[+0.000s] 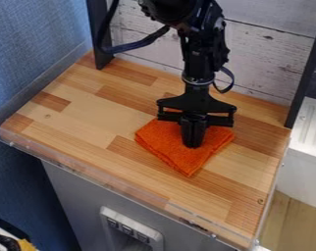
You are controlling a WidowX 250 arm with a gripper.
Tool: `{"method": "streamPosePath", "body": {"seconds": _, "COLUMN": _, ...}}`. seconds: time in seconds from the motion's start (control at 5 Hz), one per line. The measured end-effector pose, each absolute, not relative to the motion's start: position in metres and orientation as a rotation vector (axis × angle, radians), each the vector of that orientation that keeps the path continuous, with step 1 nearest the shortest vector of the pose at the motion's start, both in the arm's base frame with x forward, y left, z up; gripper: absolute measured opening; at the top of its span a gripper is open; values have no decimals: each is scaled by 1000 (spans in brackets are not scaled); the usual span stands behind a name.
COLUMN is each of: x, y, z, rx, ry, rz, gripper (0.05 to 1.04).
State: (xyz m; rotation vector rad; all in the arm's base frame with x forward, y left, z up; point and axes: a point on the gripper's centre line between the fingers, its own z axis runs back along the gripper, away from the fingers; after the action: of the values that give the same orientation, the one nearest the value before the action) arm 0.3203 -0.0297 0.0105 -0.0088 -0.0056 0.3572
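Observation:
The black gripper (193, 144) hangs down from the top edge over the right half of the wooden counter. Its two fingers are shut together, tips low against the middle of an orange cloth (167, 147). The cloth is folded into a rough square and lies flat, one corner towards the counter's front edge. Whether a bit of cloth is pinched between the tips cannot be made out, and the part behind the fingers is hidden.
A clear low rim (89, 171) runs along the front of the wooden counter (75, 125). Whitewashed boards (265, 59) stand behind, between two dark posts. A blue wall (29, 44) is on the left, and a white surface (304, 152) lies beyond the right edge.

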Motion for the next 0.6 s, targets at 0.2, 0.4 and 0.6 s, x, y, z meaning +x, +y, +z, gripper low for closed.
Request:
{"method": "streamPosePath", "body": {"seconds": 0.2, "x": 321, "y": -30, "z": 10, "rx": -9, "ry": -6, "rz": 336, "gripper": 59}}
{"method": "streamPosePath", "body": {"seconds": 0.4, "x": 318, "y": -32, "z": 8, "rx": -5, "ry": -4, "rz": 294, "gripper": 59}}
{"method": "streamPosePath", "body": {"seconds": 0.6, "x": 314, "y": -39, "z": 8, "rx": -2, "ry": 1, "rz": 247, "gripper": 59}}
